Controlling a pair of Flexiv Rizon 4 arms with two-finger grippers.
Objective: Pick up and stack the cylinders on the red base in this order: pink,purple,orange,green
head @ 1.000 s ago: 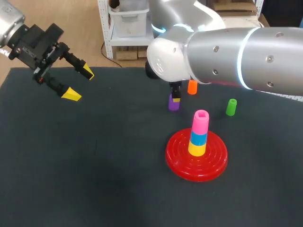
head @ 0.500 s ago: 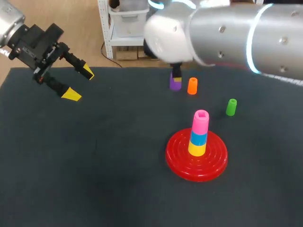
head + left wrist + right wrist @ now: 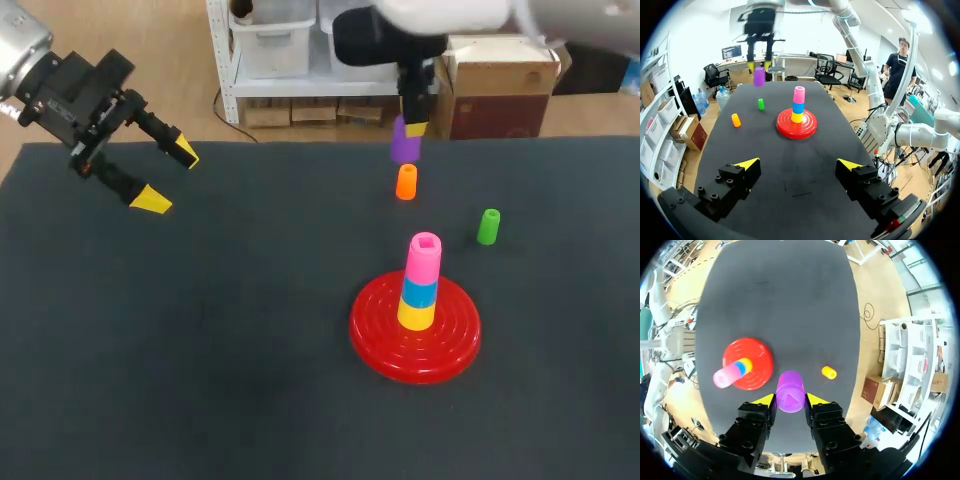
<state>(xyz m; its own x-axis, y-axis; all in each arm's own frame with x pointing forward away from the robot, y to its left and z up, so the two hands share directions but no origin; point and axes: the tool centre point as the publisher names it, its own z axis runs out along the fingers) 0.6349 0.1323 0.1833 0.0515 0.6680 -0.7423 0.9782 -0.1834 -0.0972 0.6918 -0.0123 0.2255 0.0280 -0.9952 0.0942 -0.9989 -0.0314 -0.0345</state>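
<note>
The red base [image 3: 415, 330] stands on the dark table with a yellow, a blue and a pink cylinder [image 3: 424, 254] stacked on it. My right gripper [image 3: 410, 128] hangs high above the table, in from its far edge, shut on the purple cylinder [image 3: 405, 145]; in the right wrist view the purple cylinder [image 3: 790, 398] sits between both yellow tips. The orange cylinder [image 3: 406, 182] and the green cylinder [image 3: 488, 226] stand upright on the table behind the base. My left gripper [image 3: 168, 176] is open and empty at the far left, well above the table.
The base [image 3: 796, 123] lies ahead of my left gripper [image 3: 797, 164] in its wrist view, with the green cylinder [image 3: 760, 104] and the orange cylinder [image 3: 735, 120] to its left. The table's far edge [image 3: 300, 143] runs just behind the orange cylinder.
My right arm has lifted the purple cylinder off the table and carried it up and to the right, high over the table. The left arm has not moved.
</note>
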